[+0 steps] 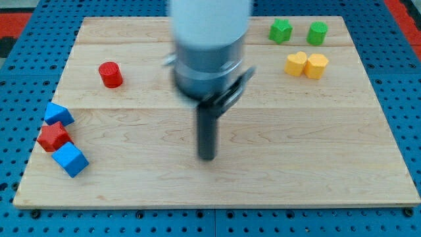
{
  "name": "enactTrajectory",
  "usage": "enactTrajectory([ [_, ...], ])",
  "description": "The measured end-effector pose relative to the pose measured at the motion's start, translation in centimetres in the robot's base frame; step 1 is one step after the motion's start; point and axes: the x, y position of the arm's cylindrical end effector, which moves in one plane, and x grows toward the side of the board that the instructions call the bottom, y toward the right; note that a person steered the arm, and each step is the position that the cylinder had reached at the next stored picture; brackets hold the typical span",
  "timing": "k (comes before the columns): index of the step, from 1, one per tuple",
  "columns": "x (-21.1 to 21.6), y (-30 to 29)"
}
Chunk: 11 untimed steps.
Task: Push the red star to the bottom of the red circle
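Observation:
The red star (52, 137) lies near the board's left edge, touching a blue block (58, 114) above it and a blue cube (70, 159) below it. The red circle (110, 74), a short cylinder, stands at the upper left, up and to the right of the star. My tip (207, 157) moves low over the board near the middle, far to the right of the star and down-right of the red circle, touching no block.
Two green blocks (281, 30) (317, 32) sit at the top right, with two yellow blocks (297, 63) (316, 66) just below them. The wooden board (296, 145) ends in edges on all sides over a blue pegged surface.

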Motion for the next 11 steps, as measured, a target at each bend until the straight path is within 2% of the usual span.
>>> enactTrajectory([
  [1, 4.9, -8.7],
  [2, 1.1, -23.1],
  [3, -1.3, -26.2],
  [4, -1.8, -23.3],
  [5, -5.2, -22.9],
  [7, -6.3, -14.4],
  [9, -13.4, -14.0],
  [10, -13.5, -17.4],
  [11, -17.5, -19.5],
])
